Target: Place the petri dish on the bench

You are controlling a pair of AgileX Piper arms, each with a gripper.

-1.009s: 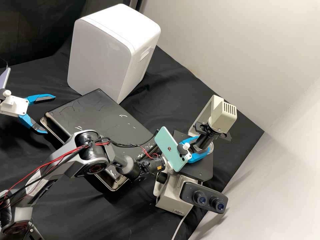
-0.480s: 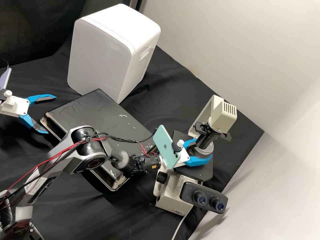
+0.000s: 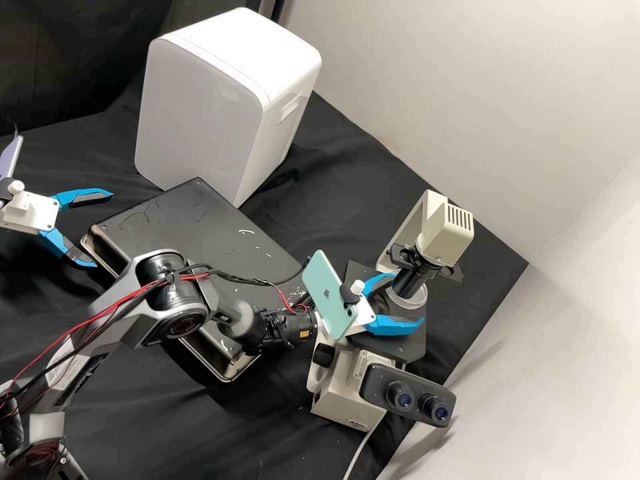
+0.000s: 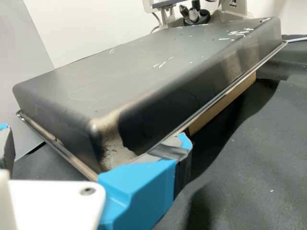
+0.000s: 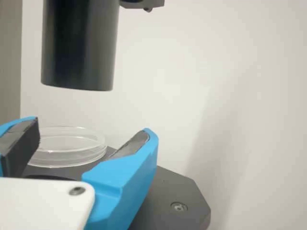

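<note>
A clear petri dish [image 5: 67,143] [image 3: 408,301] rests on the black stage [image 3: 400,340] of a microscope, right under its dark condenser tube [image 5: 79,43]. My right gripper [image 3: 407,299] [image 5: 86,139] is open at stage height, with one blue finger on each side of the dish. There is a gap to the nearer finger; whether the other finger touches the dish I cannot tell. My left gripper [image 3: 99,229] [image 4: 93,143] hangs open and empty at the bench's left, just off the corner of an upturned dark tray [image 3: 193,233].
The cream microscope [image 3: 363,383] stands at the bench's front right, with its eyepieces [image 3: 417,400] toward the front. A white box-shaped appliance [image 3: 223,93] stands at the back. The upturned tray [image 4: 144,81] lies mid-bench on black cloth [image 3: 333,180]. A pale wall runs along the right.
My right gripper's fingers have spread apart around the dish, and the wrist has drawn back a little from the stage. The left arm has barely moved.
</note>
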